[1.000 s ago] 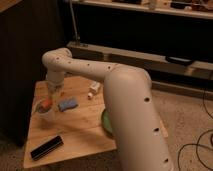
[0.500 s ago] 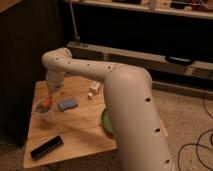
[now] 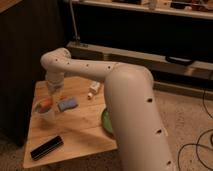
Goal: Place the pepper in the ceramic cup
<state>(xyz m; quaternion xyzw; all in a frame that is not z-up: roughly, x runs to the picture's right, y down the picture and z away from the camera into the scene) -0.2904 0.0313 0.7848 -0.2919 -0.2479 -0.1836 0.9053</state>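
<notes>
The small orange-red pepper (image 3: 46, 104) lies at the rim of the pale ceramic cup (image 3: 46, 114), which stands near the left edge of the wooden table (image 3: 80, 131). My gripper (image 3: 56, 94) hangs from the white arm just above and to the right of the cup, close to the pepper. I cannot tell whether it touches the pepper.
A blue-grey piece (image 3: 67, 104) lies right of the cup. A small white object (image 3: 94, 87) sits further back. A green bowl (image 3: 106, 121) is partly hidden behind my arm. A black rectangular object (image 3: 46, 148) lies near the front left corner. A dark cabinet stands to the left.
</notes>
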